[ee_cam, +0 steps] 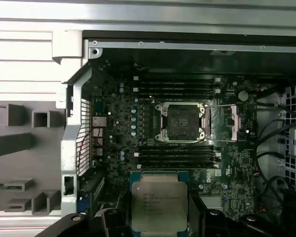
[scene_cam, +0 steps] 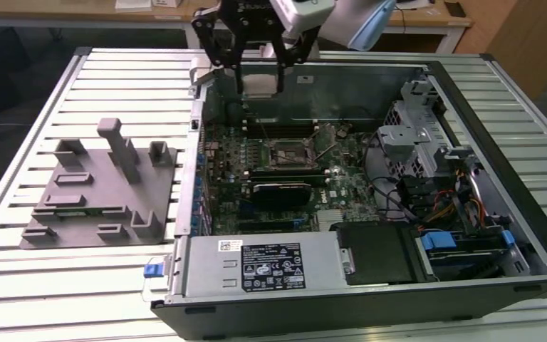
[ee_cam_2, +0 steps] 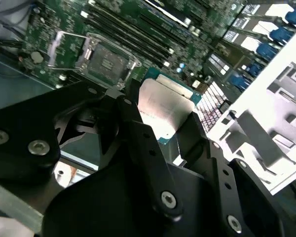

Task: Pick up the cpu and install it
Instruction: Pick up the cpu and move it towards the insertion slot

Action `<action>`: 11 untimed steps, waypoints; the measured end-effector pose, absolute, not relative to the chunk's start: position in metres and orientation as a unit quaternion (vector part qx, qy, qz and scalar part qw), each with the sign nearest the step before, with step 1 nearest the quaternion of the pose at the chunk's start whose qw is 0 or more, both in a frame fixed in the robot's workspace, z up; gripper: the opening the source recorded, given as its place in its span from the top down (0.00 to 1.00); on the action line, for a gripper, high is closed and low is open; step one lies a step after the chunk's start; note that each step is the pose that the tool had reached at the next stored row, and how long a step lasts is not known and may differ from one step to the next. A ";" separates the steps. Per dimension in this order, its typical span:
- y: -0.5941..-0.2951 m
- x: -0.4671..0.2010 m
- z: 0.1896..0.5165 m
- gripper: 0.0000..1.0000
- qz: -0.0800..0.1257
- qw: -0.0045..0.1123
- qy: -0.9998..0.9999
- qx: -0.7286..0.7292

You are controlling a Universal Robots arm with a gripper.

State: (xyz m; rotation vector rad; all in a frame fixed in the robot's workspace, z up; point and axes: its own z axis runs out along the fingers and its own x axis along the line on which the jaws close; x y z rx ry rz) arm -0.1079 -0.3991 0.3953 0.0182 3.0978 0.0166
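My gripper (scene_cam: 261,80) hangs over the inside of the open computer case (scene_cam: 501,114), shut on the cpu (scene_cam: 261,85), a pale silvery square chip. In both wrist views the cpu (ee_cam: 159,205) (ee_cam_2: 163,111) sits flat between the two black fingers (ee_cam_2: 138,128), its metal plate facing the camera and a green rim around it. The dark square socket (scene_cam: 290,153) (ee_cam: 182,122) (ee_cam_2: 106,59) lies on the motherboard with its metal frame swung open. It is below the cpu and some way off to the side, with nothing in it.
A grey fixture plate with upright posts (scene_cam: 93,199) (ee_cam: 15,143) lies on the slatted table at the exterior view's left. Inside the case are memory slots (ee_cam: 175,89), a black heatsink (scene_cam: 278,192), the power supply (scene_cam: 264,267) and drive cages with cables (scene_cam: 444,178).
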 end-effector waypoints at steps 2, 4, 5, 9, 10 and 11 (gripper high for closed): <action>-0.399 -0.100 0.395 0.46 0.005 0.022 1.000 0.006; -0.399 -0.092 0.395 0.46 0.005 0.022 1.000 0.006; -0.399 -0.087 0.395 0.46 0.005 0.022 1.000 0.006; -0.399 -0.074 0.392 0.46 0.005 0.021 1.000 0.006; -0.399 -0.073 0.391 0.46 0.005 0.021 1.000 0.006; -0.399 -0.071 0.389 0.46 0.005 0.021 1.000 0.006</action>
